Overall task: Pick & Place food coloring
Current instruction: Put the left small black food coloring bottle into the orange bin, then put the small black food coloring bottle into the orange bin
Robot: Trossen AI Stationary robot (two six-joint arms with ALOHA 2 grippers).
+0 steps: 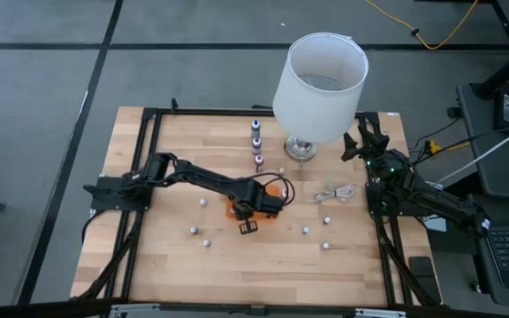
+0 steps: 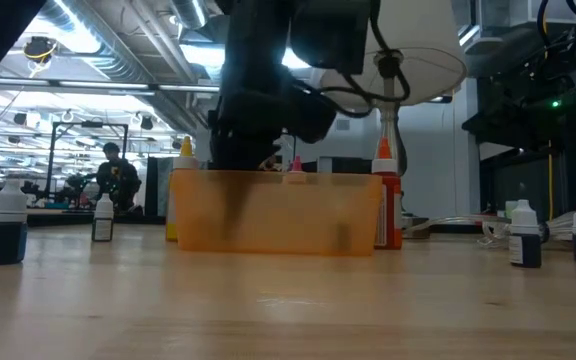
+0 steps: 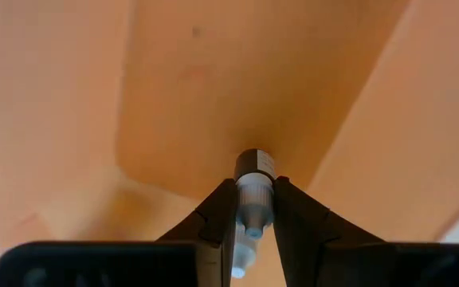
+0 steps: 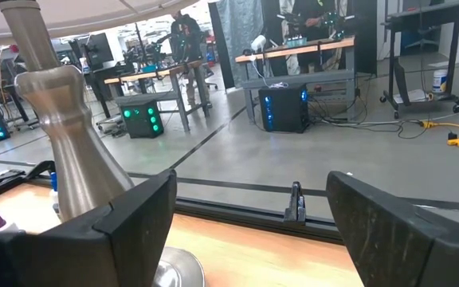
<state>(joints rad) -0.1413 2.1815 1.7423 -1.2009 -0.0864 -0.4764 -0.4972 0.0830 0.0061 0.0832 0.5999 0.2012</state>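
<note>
Closest to me, the left tool (image 3: 255, 219) is clamped on a tiny bottle (image 3: 254, 182) with a dark body and pale cap, held down inside the orange tray (image 1: 237, 210). I see a big white lamp (image 1: 318, 84) beyond the tray, and a coiled white cable (image 1: 333, 193) beside the lamp's foot. Other small bottles (image 1: 256, 141) line up next to the lamp; more are scattered on the bench (image 1: 157, 256) around the tray. My right tool (image 4: 249, 215) waits wide open near the lamp.
</note>
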